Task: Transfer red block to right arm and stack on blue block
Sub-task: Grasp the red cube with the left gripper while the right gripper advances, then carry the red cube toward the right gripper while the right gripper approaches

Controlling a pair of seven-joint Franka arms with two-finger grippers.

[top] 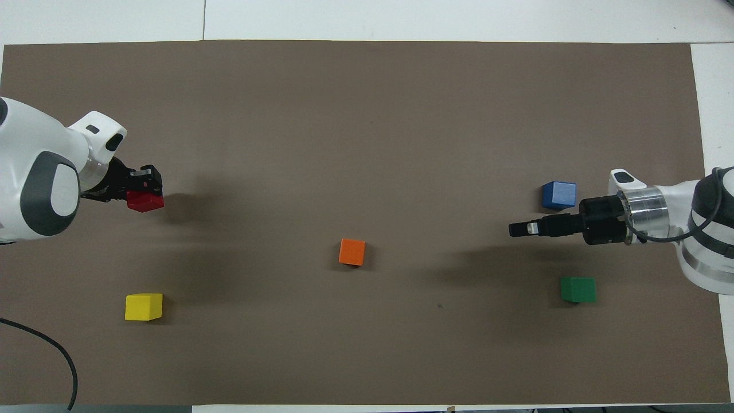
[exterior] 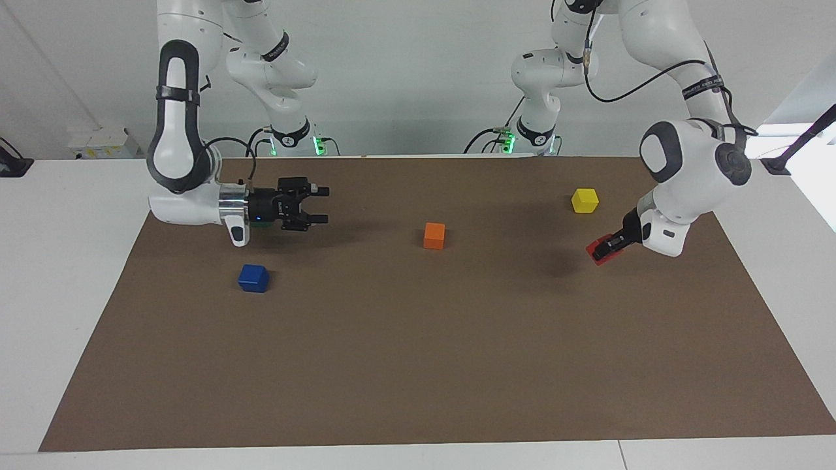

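The red block (exterior: 598,250) (top: 145,201) hangs tilted a little above the brown mat, at the left arm's end of the table. My left gripper (exterior: 609,249) (top: 143,189) is shut on it. The blue block (exterior: 253,278) (top: 558,194) rests on the mat at the right arm's end. My right gripper (exterior: 321,204) (top: 517,229) is held level above the mat, open, with nothing between its fingers, and points toward the middle of the table. It is over the mat between the blue block and the green block.
An orange block (exterior: 434,235) (top: 352,252) sits mid-mat. A yellow block (exterior: 584,200) (top: 143,306) lies nearer to the robots than the red block. A green block (top: 578,289) lies at the right arm's end, mostly hidden by the right wrist in the facing view.
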